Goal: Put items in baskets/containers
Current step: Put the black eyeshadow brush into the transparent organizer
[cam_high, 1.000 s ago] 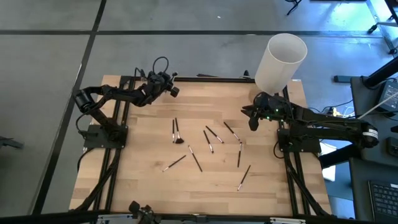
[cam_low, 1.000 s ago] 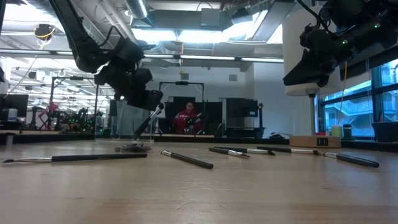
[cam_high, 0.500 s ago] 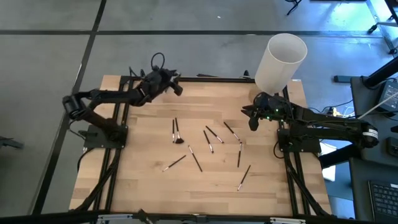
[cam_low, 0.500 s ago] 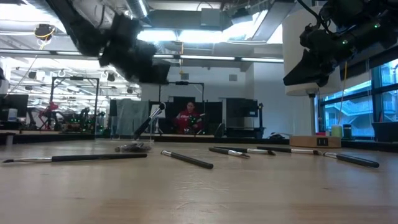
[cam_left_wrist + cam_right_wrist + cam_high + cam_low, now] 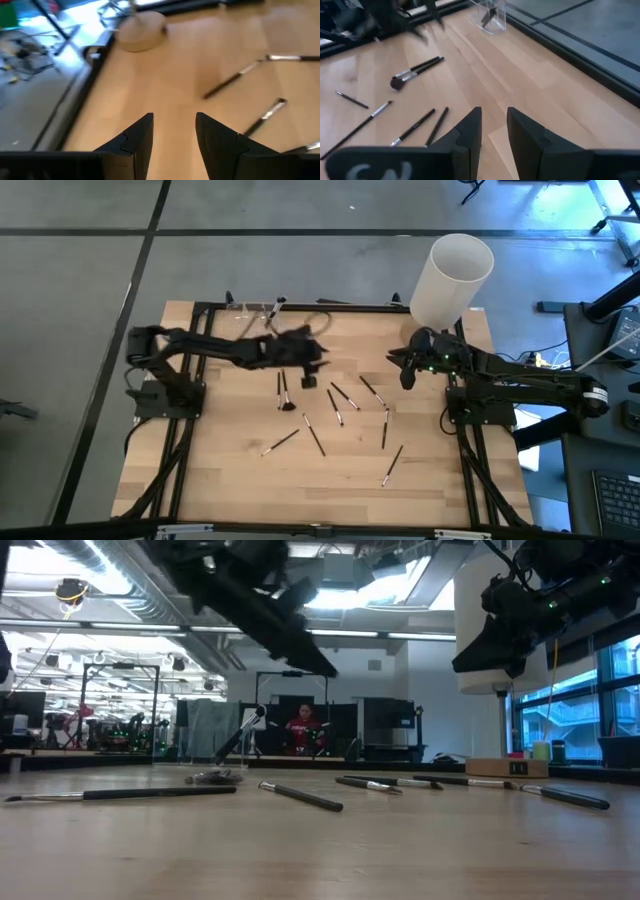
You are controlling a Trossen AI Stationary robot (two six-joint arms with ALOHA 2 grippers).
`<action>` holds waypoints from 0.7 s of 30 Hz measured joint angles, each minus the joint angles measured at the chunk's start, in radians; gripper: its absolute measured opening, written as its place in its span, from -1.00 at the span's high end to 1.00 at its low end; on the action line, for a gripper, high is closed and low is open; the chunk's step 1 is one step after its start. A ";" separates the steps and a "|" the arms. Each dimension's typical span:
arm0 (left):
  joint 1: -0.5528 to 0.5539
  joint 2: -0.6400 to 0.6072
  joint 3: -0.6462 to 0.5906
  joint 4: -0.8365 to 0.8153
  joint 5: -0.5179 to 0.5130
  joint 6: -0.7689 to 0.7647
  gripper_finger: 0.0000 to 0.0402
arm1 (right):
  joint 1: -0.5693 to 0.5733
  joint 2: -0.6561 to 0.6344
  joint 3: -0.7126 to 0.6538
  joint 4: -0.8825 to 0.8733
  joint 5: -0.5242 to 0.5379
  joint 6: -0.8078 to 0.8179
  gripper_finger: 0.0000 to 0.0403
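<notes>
Several thin brushes lie flat on the wooden table, among them a pair, one at the middle and one nearer the front. A small clear container stands at the far edge. One brush leans in it with its lower end inside. My left gripper hangs open above the table's middle, beside the pair, with nothing between its fingers. My right gripper waits open at the right, above the table.
A tall white cylinder stands at the far right corner. In the right wrist view the clear container shows far off, with bare wood between it and the fingers. A person shows in the room behind the table.
My left gripper has left the clear container at the far edge. It has risen and swung fast toward the table's middle and near side, and now stands above the loose brushes. The brush in the container has stayed leaning there.
</notes>
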 joint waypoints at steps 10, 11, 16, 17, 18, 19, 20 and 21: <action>-0.108 0.361 0.347 -0.304 0.097 0.119 0.29 | 0.000 0.000 0.000 0.035 -0.018 -0.079 0.54; -0.115 0.386 0.378 -0.331 0.097 0.138 0.29 | 0.000 0.000 0.000 0.037 -0.017 -0.089 0.54; -0.141 0.478 0.490 -0.375 0.098 0.176 0.29 | 0.000 0.000 0.000 0.054 -0.017 -0.117 0.54; -0.144 0.495 0.508 -0.373 0.100 0.177 0.29 | 0.000 0.000 0.000 0.057 -0.016 -0.117 0.54; -0.144 0.507 0.518 -0.368 0.104 0.180 0.29 | 0.000 0.000 0.000 0.059 -0.016 -0.117 0.54; -0.144 0.515 0.522 -0.369 0.113 0.183 0.29 | 0.000 0.000 0.000 0.061 -0.016 -0.117 0.54; -0.144 0.523 0.524 -0.374 0.121 0.184 0.29 | 0.000 0.000 0.000 0.063 -0.017 -0.116 0.54; -0.141 0.530 0.524 -0.374 0.124 0.184 0.29 | 0.000 0.000 0.000 0.062 -0.017 -0.113 0.54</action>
